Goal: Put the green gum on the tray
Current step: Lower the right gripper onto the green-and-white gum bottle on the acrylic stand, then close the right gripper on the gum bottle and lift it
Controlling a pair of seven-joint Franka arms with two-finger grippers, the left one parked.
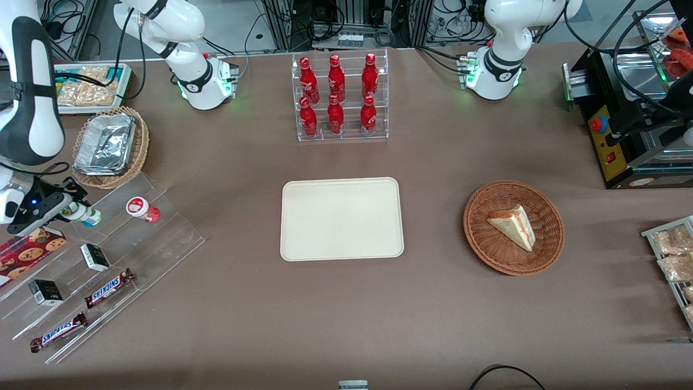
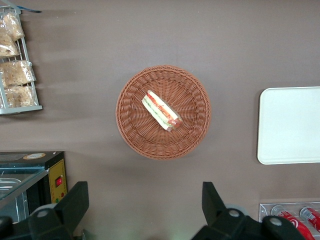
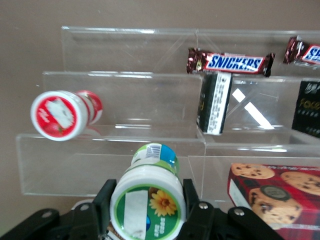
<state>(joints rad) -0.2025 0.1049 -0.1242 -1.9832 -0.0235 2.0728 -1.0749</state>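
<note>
My right gripper [image 1: 69,212] is over the clear stepped stand [image 1: 103,260] at the working arm's end of the table. Its fingers are shut on the green gum [image 3: 148,207], a small white bottle with a green-marked lid and a green-blue label band. In the front view the green gum [image 1: 86,215] pokes out from the gripper, just above the stand's upper step. In the right wrist view the gripper [image 3: 147,207] clasps the lid from both sides. The cream tray [image 1: 341,218] lies flat in the middle of the table, with nothing on it.
A similar bottle with a red-and-white lid [image 1: 142,208] lies on the stand beside the gum. Snickers bars [image 1: 108,288], small dark boxes [image 1: 95,257] and a cookie box [image 1: 28,250] are on the stand too. A wicker basket with foil trays [image 1: 111,146] stands farther from the camera. A rack of red bottles [image 1: 340,97] stands farther from the camera than the tray.
</note>
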